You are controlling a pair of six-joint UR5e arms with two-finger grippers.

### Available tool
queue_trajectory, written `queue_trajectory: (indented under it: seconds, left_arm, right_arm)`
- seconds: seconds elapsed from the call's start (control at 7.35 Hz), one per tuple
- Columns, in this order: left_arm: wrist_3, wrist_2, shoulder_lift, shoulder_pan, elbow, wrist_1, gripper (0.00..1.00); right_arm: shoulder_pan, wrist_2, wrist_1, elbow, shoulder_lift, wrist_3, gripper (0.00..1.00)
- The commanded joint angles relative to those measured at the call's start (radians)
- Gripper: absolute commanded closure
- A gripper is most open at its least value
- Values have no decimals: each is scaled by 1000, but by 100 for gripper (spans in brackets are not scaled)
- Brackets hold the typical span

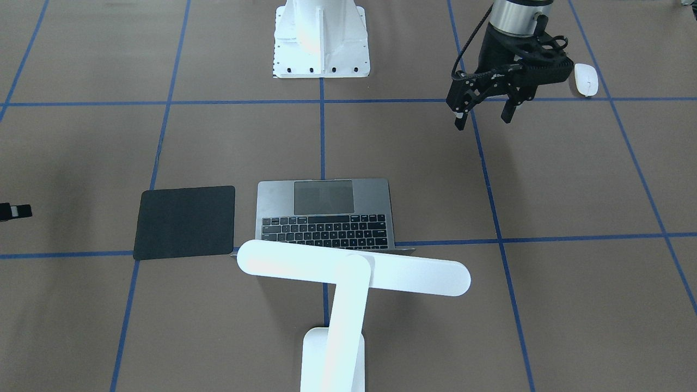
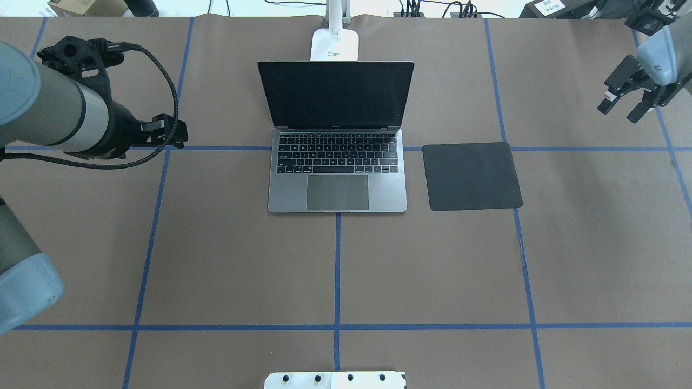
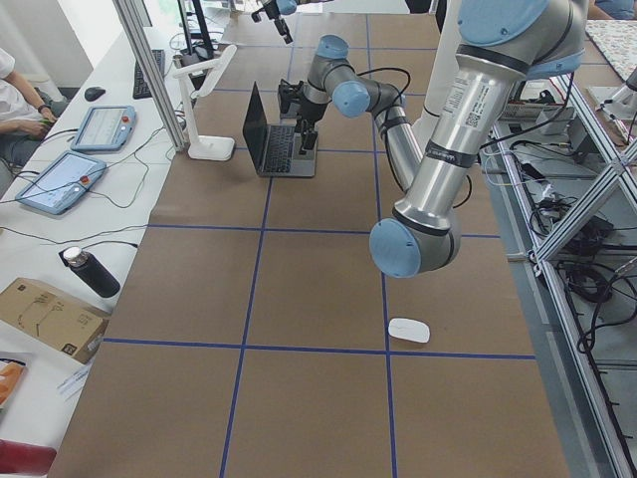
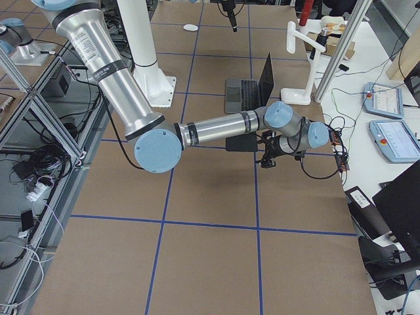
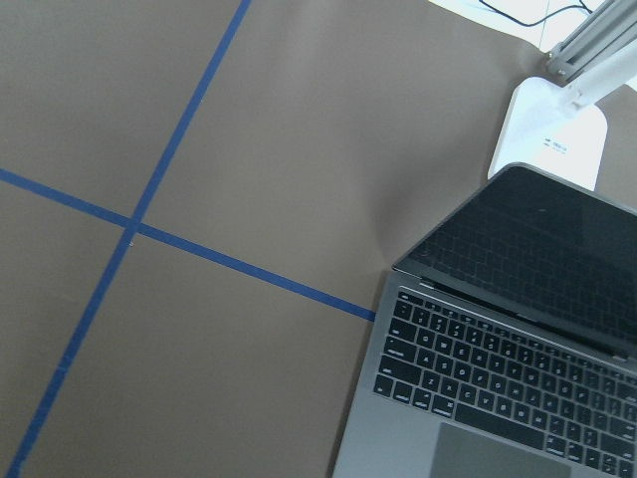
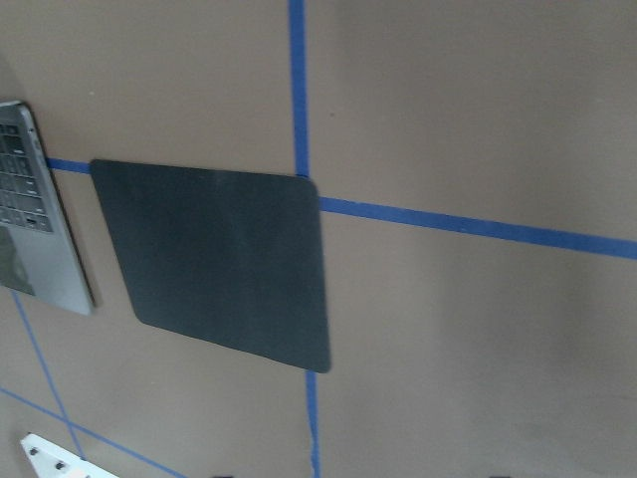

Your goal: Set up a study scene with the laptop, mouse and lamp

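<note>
1. Brown paper crossed with blue tape covers the bench [image 2: 216, 259]. The grey laptop [image 2: 338, 162] sits open at mid-bench with its screen dark.
2. The white lamp [image 1: 354, 269] stands just behind the screen.
3. A black mat [image 2: 471, 175] lies just beside the laptop, on the robot's right.
4. The white mouse [image 1: 586, 79] lies on the robot's left side, well apart from the laptop.
5. The left claw [image 1: 483, 123] hangs near the mouse, spread and empty.
6. The right claw [image 2: 618, 112] hovers past the mat, its fingers apart and holding nothing.

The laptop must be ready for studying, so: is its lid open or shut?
Open. The laptop lies with keyboard and trackpad exposed, its dark screen raised behind them, toward the lamp.
</note>
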Motion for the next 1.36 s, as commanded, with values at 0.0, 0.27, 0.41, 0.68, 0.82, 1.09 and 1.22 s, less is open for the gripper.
queue_trajectory:
  seconds: [0.0, 0.27, 0.41, 0.68, 0.82, 1.09, 1.22]
  left_arm:
    - [245, -55, 187, -9, -64, -10, 1]
    - [337, -72, 388, -9, -104, -156, 1]
    - [387, -75, 521, -11, -54, -374, 1]
    - [449, -119, 765, -11, 73, -784, 1]
    - [467, -194, 819, -32, 98, -813, 1]
    - [533, -207, 906, -57, 235, -1019, 1]
    - [507, -222, 921, -57, 314, -1080, 1]
  right_arm:
    - [73, -126, 153, 57, -92, 15, 7]
    - [80, -247, 336, 112, -167, 131, 6]
    - [80, -249, 377, 122, -186, 148, 6]
    - [81, -251, 404, 152, -217, 150, 5]
    - [83, -252, 411, 189, -240, 174, 5]
    - [84, -263, 411, 287, -281, 242, 4]
    - [84, -263, 411, 313, -287, 282, 4]
